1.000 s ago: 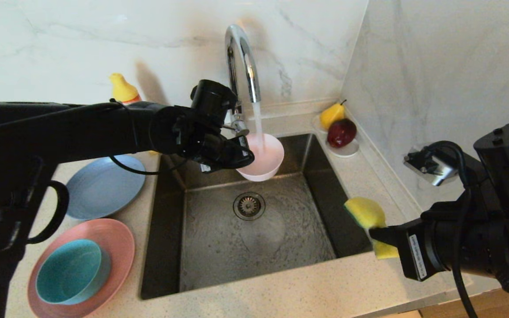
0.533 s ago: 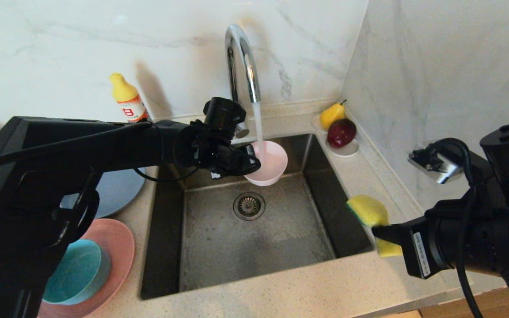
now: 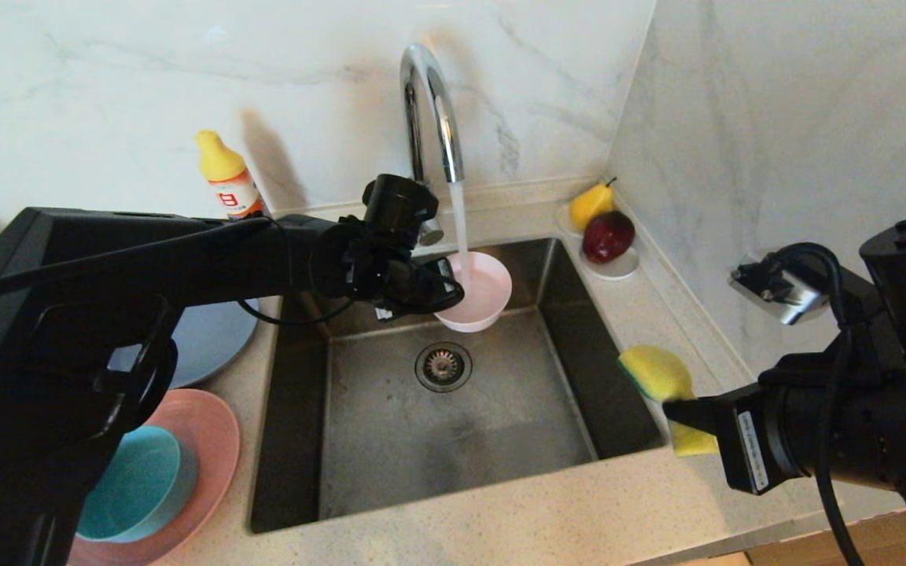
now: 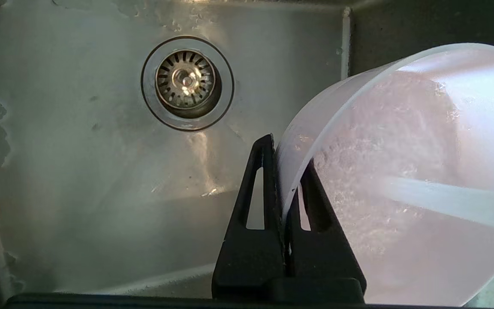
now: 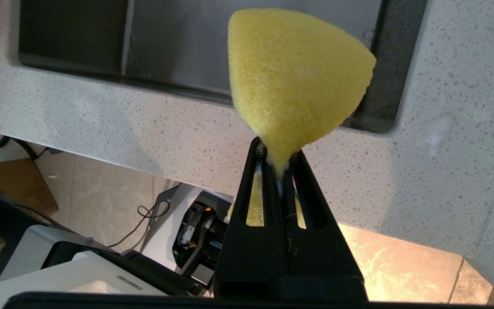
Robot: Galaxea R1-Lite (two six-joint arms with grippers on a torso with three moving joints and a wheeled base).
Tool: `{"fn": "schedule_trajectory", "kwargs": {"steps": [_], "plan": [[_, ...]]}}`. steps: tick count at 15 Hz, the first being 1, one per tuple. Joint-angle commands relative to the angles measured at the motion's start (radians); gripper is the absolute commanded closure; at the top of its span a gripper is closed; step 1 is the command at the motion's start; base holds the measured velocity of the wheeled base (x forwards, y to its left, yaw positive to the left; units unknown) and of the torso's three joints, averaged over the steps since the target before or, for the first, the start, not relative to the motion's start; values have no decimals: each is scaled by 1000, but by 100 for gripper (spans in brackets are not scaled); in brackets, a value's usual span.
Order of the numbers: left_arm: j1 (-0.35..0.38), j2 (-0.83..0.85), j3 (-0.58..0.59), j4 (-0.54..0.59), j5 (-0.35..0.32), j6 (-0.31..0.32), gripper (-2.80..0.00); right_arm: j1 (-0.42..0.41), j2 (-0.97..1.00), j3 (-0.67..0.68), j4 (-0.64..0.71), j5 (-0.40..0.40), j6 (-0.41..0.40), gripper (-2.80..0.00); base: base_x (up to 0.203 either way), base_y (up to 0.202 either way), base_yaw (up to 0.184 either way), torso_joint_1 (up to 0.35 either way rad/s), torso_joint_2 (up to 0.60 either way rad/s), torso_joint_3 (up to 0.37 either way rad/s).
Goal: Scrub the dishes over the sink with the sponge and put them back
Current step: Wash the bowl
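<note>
Under the tap (image 3: 431, 110), over the sink (image 3: 453, 409): our left gripper (image 3: 443, 284) pinches the pink bowl (image 3: 478, 291) rim, water filling it | our right gripper (image 3: 677, 409) squeezes the sponge (image 3: 653, 373) beside the sink's right edge | plates (image 3: 209, 440) left

Pale pink bowl (image 3: 475, 291) under tap stream over sink (image 3: 453, 424); sponge (image 3: 653, 373) aloft.

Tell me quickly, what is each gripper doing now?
Left gripper: shut on the pink bowl rim.
Right gripper: shut on the sponge.
</note>
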Motion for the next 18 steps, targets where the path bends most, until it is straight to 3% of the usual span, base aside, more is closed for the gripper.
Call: {"fn": "schedule_trajectory", "kwargs": {"steps": [1,9,12,18], "plan": [[0,-7,0,1,2,-2,0,0,-2,2,1,-1,1,0,0,0,0,0,0,0],[2,-21,2,14,2,-3,0,0,2,2,-2,2,3,0,0,0,0,0,0,0],[2,-73,57,14,16,11,0,0,-4,3,2,7,3,0,0,0,0,0,0,0],[6,-305,304,-49,180,179,0,0,-11,13,1,20,4,0,0,0,0,0,0,0]]}}
